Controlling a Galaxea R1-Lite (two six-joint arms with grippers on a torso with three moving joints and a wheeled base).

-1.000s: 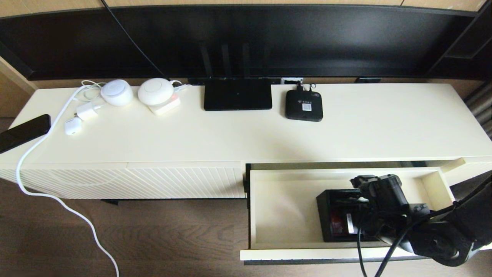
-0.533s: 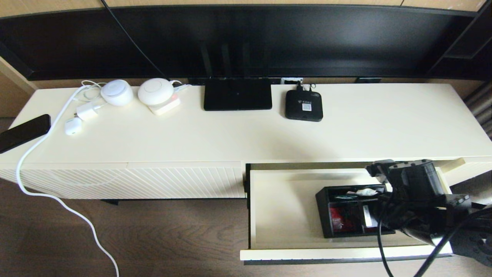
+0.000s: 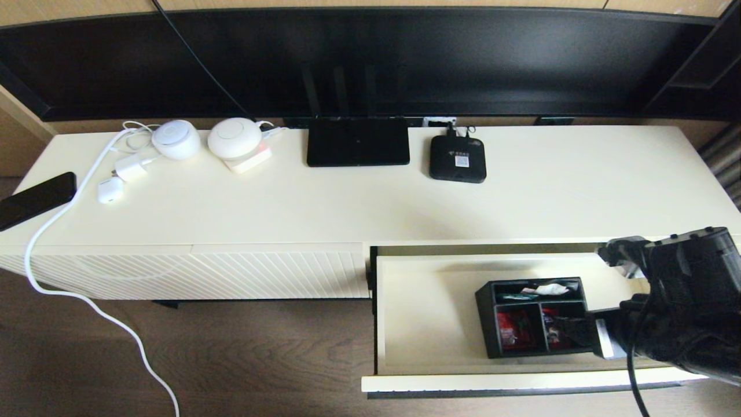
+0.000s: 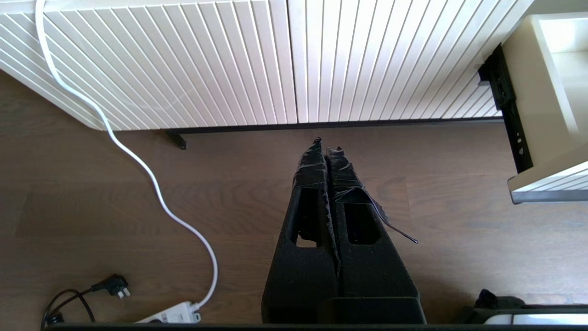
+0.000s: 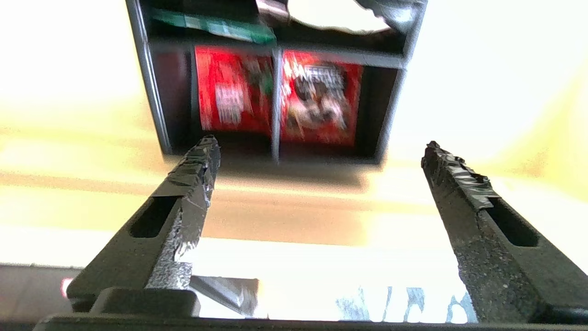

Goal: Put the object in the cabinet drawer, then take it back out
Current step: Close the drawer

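Observation:
The black three-compartment organizer box [image 3: 532,315] rests on the floor of the pulled-out cream cabinet drawer [image 3: 428,313], toward its right half. Red packets fill its two near compartments and a white-teal packet lies in the far one. My right gripper [image 3: 590,333] hangs over the drawer's right end, just right of the box. In the right wrist view the right gripper [image 5: 320,146] is open, with the box [image 5: 275,82] ahead of the fingertips and nothing between them. My left gripper [image 4: 326,145] is shut and empty, parked above the wooden floor in front of the cabinet.
On the cabinet top stand a flat black router [image 3: 358,142], a small black set-top box [image 3: 457,159], white round devices [image 3: 234,138] and a phone [image 3: 35,200]. A white cable [image 3: 87,301] trails to the floor. The diagonal-ribbed panel [image 3: 231,272] is shut.
My right arm has drawn back to the right, off the organizer box, which is now uncovered. The box has stayed in place in the drawer.

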